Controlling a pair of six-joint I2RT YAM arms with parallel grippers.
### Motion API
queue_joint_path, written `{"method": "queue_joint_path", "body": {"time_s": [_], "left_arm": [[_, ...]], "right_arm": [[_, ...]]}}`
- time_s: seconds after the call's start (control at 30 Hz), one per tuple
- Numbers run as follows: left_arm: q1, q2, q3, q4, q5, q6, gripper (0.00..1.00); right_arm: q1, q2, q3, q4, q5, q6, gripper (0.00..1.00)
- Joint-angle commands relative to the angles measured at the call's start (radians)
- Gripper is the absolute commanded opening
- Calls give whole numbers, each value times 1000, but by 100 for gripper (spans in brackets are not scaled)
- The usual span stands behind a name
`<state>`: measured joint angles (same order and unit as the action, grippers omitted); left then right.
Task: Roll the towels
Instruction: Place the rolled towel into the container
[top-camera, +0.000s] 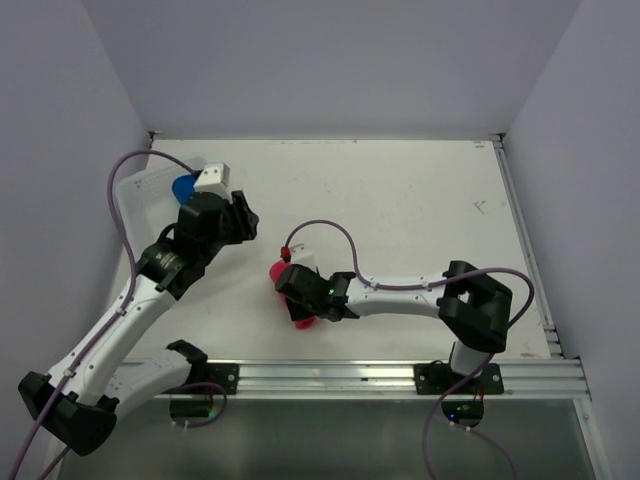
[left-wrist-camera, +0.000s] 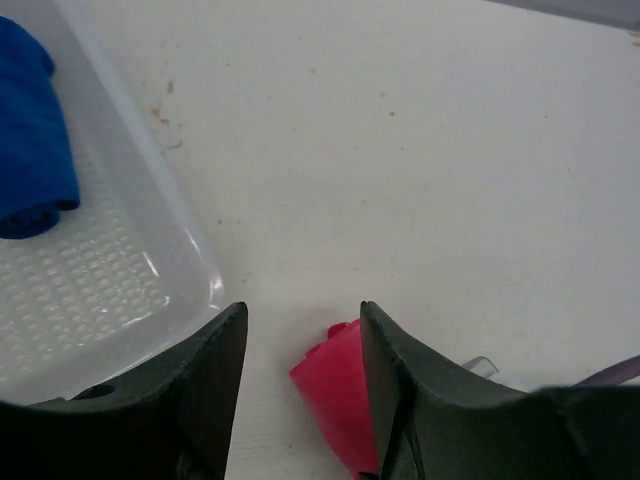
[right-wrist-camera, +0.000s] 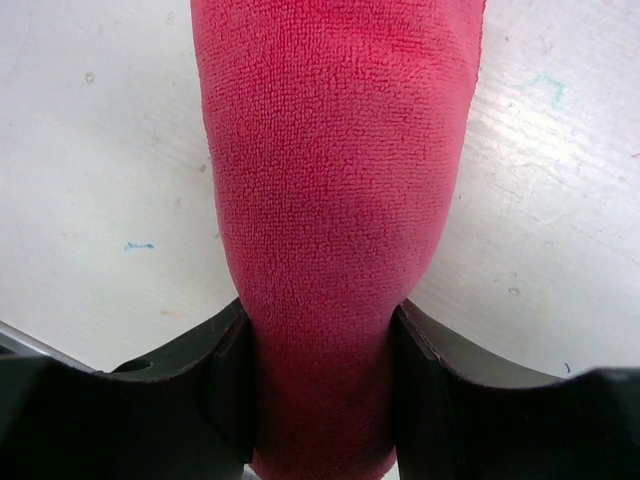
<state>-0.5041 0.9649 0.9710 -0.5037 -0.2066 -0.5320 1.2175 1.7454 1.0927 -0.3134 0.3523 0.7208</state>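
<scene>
Pink-red towel (right-wrist-camera: 330, 180), half-hidden overhead, sits clamped in right tool (right-wrist-camera: 320, 335).

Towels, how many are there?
2. The blue towel lies in the basket, far left. The red towel is pinched in the right gripper, near the table's middle. No others show.

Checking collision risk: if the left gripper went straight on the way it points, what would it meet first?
The left gripper would probably reach bare table, between the white basket and the pink-red towel seen between its jaws. Depth is unclear; it could brush the towel.
</scene>
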Motion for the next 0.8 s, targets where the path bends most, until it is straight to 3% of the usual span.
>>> {"method": "queue_joint_path", "body": {"time_s": [0.0,0.17,0.37,0.77], "left_arm": [[12,-44,83,-122,-255,101,53],[22,-83,109,-122,-410,171,61],[26,-138,55,-96,-505,176,63],[26,-334,-104,30,-629,155,64]], "right_arm": [[4,-40,96,-73,45,-44,15],[-7,-57,244,-133,73,-122,15],[-39,-9,462,-176,51,-196,13],[-96,345,971,-219,-102,-268,13]]}}
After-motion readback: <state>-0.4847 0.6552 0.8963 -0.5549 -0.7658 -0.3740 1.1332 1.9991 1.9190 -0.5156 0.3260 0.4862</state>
